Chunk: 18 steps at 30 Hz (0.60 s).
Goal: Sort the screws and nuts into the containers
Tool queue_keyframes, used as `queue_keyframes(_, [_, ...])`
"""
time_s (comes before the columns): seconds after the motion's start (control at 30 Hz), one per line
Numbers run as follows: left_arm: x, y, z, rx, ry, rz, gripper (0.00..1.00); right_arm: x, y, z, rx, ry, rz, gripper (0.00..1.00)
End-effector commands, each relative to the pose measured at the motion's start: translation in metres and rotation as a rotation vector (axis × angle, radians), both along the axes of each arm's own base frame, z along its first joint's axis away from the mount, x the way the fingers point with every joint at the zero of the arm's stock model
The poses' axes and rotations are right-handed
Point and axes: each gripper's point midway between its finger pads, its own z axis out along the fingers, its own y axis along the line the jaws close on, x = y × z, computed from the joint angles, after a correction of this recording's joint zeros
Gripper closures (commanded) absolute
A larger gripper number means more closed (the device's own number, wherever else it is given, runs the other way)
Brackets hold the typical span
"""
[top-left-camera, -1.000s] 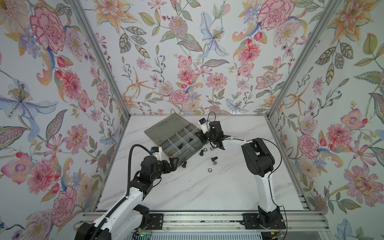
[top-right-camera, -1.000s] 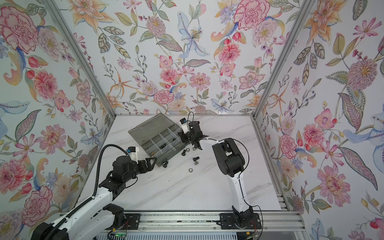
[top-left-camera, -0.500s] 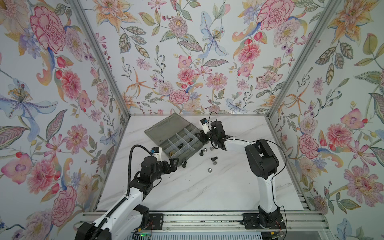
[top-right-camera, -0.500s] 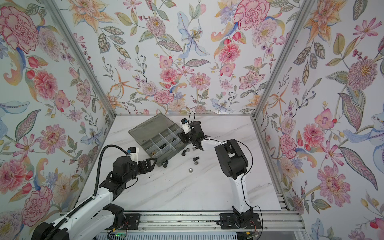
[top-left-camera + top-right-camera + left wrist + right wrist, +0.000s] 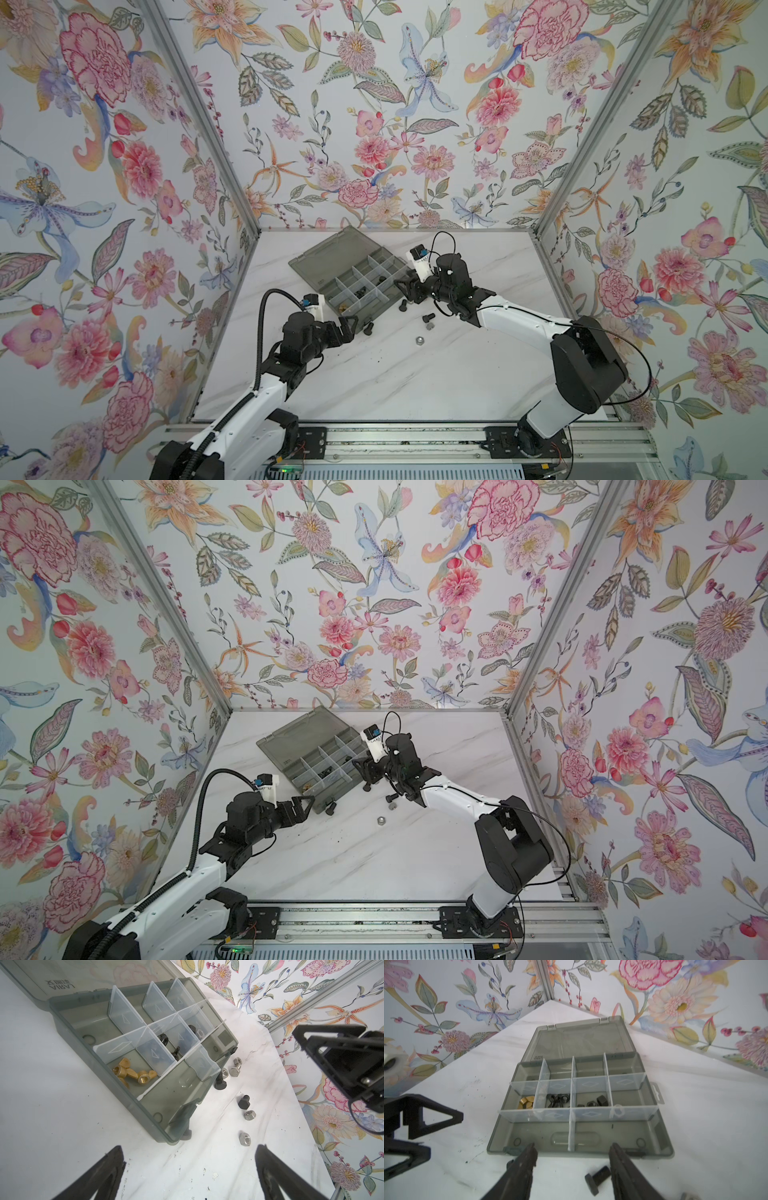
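Black and stubby, the bolt lies on the counter, in its far half, just outside the organizer box and beside one finger of the right tool, whose jaws stand apart and empty. It would do best to shift sideways until the bolt sits between them, then descend and close across the shank without nudging the box. The left tool gapes wide, empty, near the box's front corner.

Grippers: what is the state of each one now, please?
Left gripper: open, holding nothing.
Right gripper: open, holding nothing; a black bolt lies beside one finger.
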Motion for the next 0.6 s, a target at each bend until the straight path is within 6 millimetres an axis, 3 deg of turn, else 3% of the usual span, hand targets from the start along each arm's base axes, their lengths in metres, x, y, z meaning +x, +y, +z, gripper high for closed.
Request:
queue_keyframes(0.0, [0.008,0.002,0.013,-0.008,-0.025,0.018,0.01,-0.025,-0.015,-0.033,-0.086,0.080,-0.051,0.40])
queue_keyframes(0.23, [0.010,0.001,0.015,-0.007,-0.022,0.015,0.01,-0.062,-0.035,-0.086,-0.132,0.199,-0.092,0.40])
queue_keyframes(0.57, [0.011,0.001,0.014,0.001,-0.015,0.017,0.01,-0.086,-0.047,-0.126,-0.172,0.275,-0.125,0.40])
